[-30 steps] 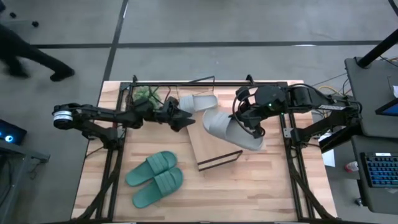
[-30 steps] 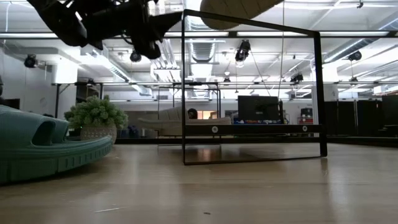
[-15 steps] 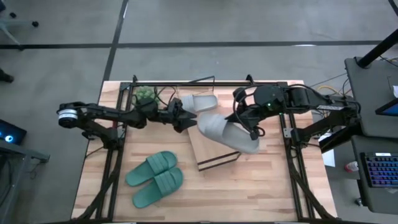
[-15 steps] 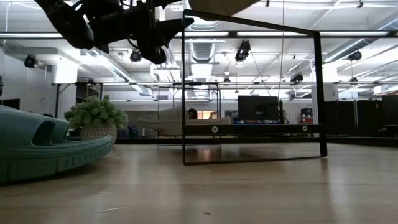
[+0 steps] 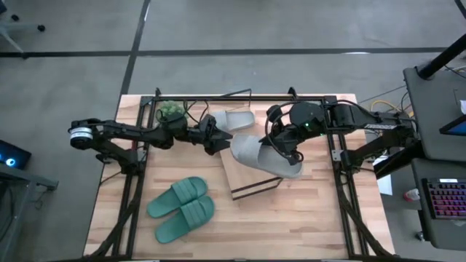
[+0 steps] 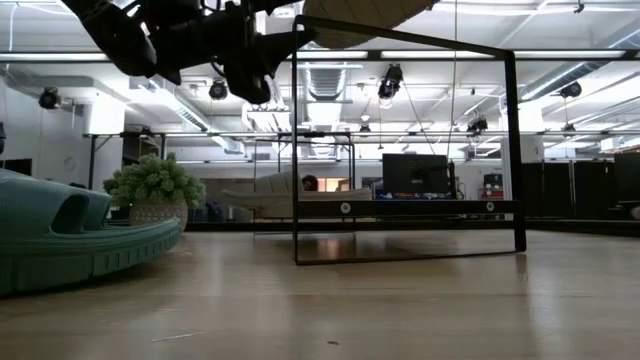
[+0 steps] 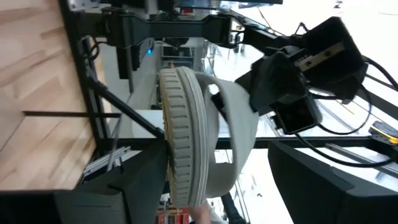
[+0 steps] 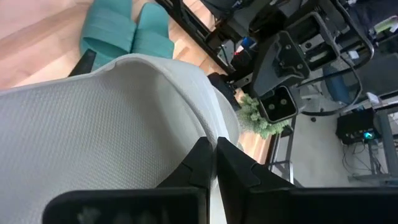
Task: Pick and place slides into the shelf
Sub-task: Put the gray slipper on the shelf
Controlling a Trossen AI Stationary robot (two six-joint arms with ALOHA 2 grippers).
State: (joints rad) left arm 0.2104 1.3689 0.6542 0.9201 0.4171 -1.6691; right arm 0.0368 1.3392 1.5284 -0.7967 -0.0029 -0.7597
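So my right gripper [image 5: 285,149] has its jaws pinched tight on the strap of a grey slide [image 5: 263,156], which hangs over the shelf [image 5: 251,178] mid-table. My left gripper [image 5: 218,138], jaws spread wide, faces the slide's toe. I'd guess the trick is lowering it flat, clear of the wire frame. Second grey slide [image 5: 234,118] sits far side, the teal pair [image 5: 182,209] near-left.

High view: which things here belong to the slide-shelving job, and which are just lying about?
Job:
- grey slide pinched by right gripper
- second grey slide
- teal slides
- shelf
- left gripper, open beside the held slide

Lying about:
- plant
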